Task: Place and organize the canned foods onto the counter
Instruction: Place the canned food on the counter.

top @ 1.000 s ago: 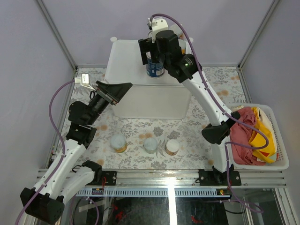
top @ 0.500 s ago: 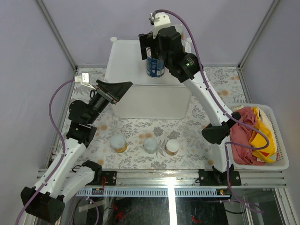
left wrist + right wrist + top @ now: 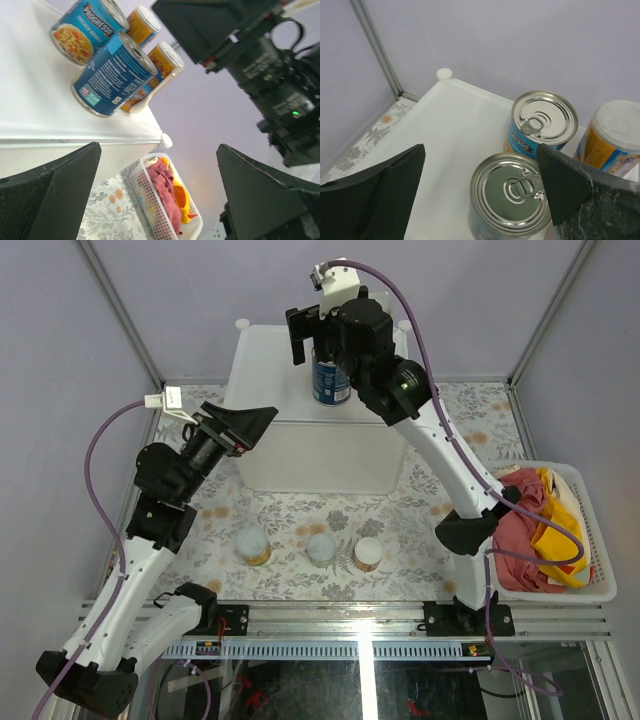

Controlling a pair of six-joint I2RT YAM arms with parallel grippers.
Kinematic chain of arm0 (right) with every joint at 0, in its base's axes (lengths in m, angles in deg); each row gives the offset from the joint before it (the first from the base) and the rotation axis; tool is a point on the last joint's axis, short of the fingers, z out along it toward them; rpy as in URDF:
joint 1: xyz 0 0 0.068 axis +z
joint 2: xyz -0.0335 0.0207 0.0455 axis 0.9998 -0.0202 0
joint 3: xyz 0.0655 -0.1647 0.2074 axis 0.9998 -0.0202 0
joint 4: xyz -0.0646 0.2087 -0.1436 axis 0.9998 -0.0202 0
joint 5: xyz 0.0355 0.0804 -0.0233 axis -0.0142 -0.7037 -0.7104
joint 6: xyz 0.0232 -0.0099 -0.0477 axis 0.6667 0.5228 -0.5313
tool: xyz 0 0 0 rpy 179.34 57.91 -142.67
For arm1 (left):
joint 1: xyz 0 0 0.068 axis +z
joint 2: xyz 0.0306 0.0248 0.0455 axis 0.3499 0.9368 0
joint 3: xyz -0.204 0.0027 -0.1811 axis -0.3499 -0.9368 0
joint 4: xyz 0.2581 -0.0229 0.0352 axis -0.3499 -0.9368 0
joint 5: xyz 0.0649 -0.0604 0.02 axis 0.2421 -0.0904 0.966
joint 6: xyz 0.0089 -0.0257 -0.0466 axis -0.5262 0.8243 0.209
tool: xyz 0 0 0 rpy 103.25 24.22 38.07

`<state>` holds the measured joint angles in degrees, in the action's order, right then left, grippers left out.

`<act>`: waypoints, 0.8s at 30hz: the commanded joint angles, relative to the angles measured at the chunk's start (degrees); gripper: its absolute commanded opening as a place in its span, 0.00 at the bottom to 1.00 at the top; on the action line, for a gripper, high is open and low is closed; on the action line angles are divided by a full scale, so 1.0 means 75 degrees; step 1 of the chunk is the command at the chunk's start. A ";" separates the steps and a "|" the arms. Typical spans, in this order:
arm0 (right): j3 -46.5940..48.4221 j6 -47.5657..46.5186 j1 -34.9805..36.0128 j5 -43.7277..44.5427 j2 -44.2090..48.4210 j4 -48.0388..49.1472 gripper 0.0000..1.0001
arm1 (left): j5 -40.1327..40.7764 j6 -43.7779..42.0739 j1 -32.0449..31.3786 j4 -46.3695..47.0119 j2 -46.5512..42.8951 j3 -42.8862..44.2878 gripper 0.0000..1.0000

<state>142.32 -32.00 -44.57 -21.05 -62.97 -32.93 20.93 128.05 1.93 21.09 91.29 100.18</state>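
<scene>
Right gripper (image 3: 480, 146) was noted with its jaws spread wide, poised over the nearer blue can (image 3: 510, 200) and holding nothing. That can was seen standing upright on the counter (image 3: 450, 130). Just beyond it, a second blue can (image 3: 544, 120) and a yellow-orange jar (image 3: 619, 131) were recorded, bunched toward the far right of the top. Another orange jar (image 3: 162, 60) was picked out from the left wrist view. Left gripper (image 3: 258, 428) was likewise found wide and empty, held off the counter's near left side. Three small cans (image 3: 321, 548) were logged in a row on the patterned table (image 3: 290, 510), near the arm bases, not yet placed.

Risk, as judged: the fingers hung above the can. They were clear of its rim, though the arm hid it from above. A sideways retreat made too low could clip the can and topple it into its neighbours. The far right was crowded, so later cans would be safer set on the bare left of the top.
</scene>
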 commanded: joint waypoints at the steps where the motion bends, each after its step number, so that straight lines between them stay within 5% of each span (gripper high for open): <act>1: 0.0048 -0.0374 0.0393 -0.0039 0.0627 0.0715 1.00 | 0.0600 -0.1058 0.0067 -0.1697 -0.0231 0.0580 1.00; 9: -0.0519 -0.0540 0.1031 0.0302 0.1108 0.0722 1.00 | 0.0819 -0.1440 0.0059 -0.2989 -0.0628 0.0603 1.00; 24: -0.3938 -0.0435 0.3127 0.1944 0.3166 0.0887 1.00 | 0.1354 -0.1807 0.0059 -0.6142 -0.1193 0.0730 1.00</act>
<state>115.53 -35.63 -23.87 -12.33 -43.21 -28.06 28.62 116.64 1.96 -14.25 82.46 103.74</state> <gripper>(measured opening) 0.997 0.997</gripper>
